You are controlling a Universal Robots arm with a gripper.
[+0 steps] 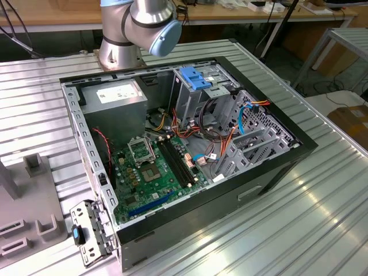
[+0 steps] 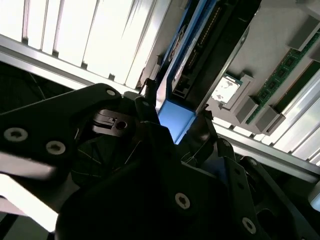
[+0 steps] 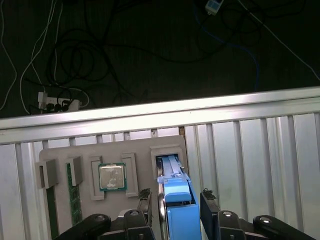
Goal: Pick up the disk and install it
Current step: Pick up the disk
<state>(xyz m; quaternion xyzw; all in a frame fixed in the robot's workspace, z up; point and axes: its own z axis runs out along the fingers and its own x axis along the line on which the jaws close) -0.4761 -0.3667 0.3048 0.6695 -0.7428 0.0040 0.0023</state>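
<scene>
The disk point(image 3: 179, 207) stands on edge in a slot of a grey fixture plate point(image 3: 140, 150), its blue carrier end point(image 2: 175, 120) toward the camera in both wrist views. My gripper point(image 3: 177, 212) sits over it, with one black finger point(image 3: 145, 202) on one side and the other finger point(image 3: 209, 200) on the opposite side. Both fingers point(image 2: 146, 102) flank the blue carrier, but the gripper is not yet shut on the disk. The lower part of the disk is hidden in the slot. In the exterior view the arm's base and elbow point(image 1: 144, 23) stand behind the open computer case point(image 1: 184, 155).
The fixture plate also holds a processor chip point(image 3: 112, 176) and a memory stick point(image 3: 74, 192). It lies on a ribbed aluminium table point(image 3: 260, 150). Inside the case are a metal drive cage with a fixed blue bracket point(image 1: 201, 77), a power-supply box point(image 1: 115, 98) and the motherboard point(image 1: 161, 167).
</scene>
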